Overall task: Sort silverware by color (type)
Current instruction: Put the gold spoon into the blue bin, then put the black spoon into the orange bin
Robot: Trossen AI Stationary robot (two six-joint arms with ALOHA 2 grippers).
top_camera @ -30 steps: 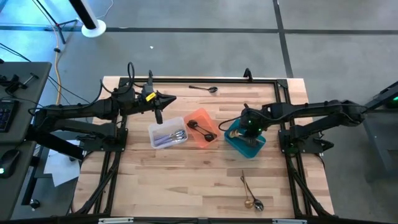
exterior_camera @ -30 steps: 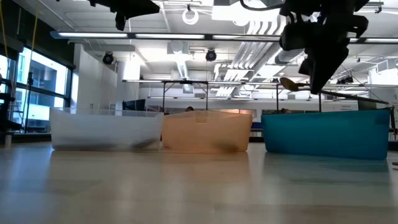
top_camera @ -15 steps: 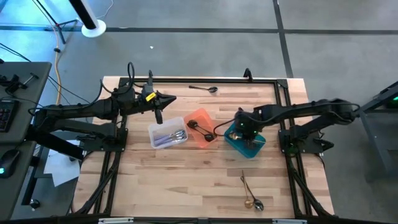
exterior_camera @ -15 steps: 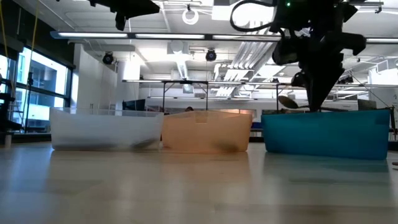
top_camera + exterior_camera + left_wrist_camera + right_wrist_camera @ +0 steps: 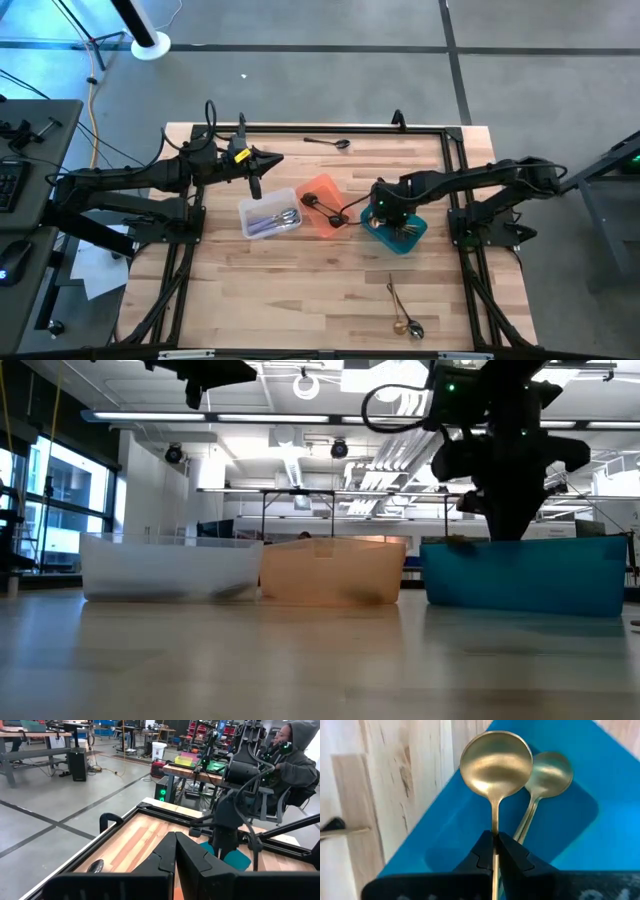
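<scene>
**benchwatcher:** So how far along is the sort? From where I'm standing the right end effector (image 5: 494, 851) is down over the teal bin (image 5: 396, 232), pinched tight on the handle of a gold spoon (image 5: 496, 764), with another gold spoon (image 5: 547, 772) already lying on the bin floor.

**tinkerer_j:** I'd say mostly done but not finished. The clear bin (image 5: 268, 214) has a few silver pieces in it, and the orange bin (image 5: 322, 205) has a black spoon (image 5: 322, 208) sticking out over its rim. Still loose on the surface (image 5: 300, 290): a dark spoon (image 5: 328, 142) near the far edge, and a couple of pieces (image 5: 402, 312) near the front edge. The left end effector (image 5: 254, 184) is just parked above the clear bin, fingers together, holding nothing.

**benchwatcher:** Funny, the table-level camera shows little of that, just three bin walls and parts of the arms.

**tinkerer_j:** Yeah, only the overhead shows all the leftovers, and only the right wrist camera shows the grip itself.
</scene>
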